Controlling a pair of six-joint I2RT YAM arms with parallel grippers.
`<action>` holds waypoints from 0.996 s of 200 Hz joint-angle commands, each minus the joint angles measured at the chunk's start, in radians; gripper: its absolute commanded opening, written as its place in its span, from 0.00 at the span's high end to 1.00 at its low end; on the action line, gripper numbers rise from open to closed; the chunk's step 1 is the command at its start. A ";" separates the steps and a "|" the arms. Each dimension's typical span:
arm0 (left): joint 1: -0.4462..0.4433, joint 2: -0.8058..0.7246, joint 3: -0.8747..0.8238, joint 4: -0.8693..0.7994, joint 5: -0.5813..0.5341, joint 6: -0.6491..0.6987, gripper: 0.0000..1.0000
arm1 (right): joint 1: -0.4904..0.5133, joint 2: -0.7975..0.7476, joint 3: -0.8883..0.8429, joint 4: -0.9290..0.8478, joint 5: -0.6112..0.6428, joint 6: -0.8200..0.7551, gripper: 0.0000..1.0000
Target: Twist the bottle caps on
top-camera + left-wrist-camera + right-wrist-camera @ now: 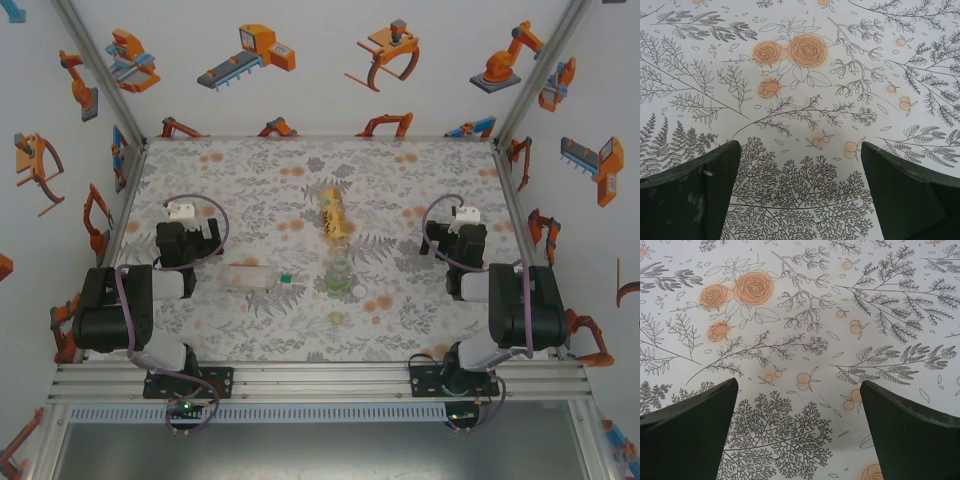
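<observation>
Left gripper (185, 243) gapes wide, empty, left of the upright greenish bottle (337, 274). The clear bottle (247, 277) lies lengthwise between them, green cap (286, 277) just off its right end, so the left arm's nearer. Right gripper (462, 243), equally wide and empty, sits well right.

worktop (430, 175): everything's sitting on this, my arms bolted along the near edge
left bottle (247, 277): lying on its side, left of centre
left cap (286, 278): just off that bottle's right end, between it and the middle bottle
middle bottle (337, 273): upright, pretty much dead centre
far bottle (334, 214): lying down, behind the middle one
right cap (358, 291): just right of the middle bottle
near cap (337, 318): in front of the middle bottle, my side
my left gripper (800, 145): over the worktop, left of the left bottle
my right gripper (799, 384): far right, well apart from the bottles
</observation>
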 commanded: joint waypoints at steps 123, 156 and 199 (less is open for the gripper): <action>0.003 -0.001 0.019 -0.004 -0.001 -0.014 0.03 | -0.009 0.000 0.020 0.025 -0.019 -0.015 0.01; 0.003 -0.001 0.019 -0.004 0.000 -0.015 0.03 | -0.009 0.001 0.023 0.023 -0.002 -0.008 0.01; 0.003 -0.003 0.016 -0.003 -0.002 -0.014 0.03 | -0.008 -0.005 0.027 0.009 0.012 -0.006 0.01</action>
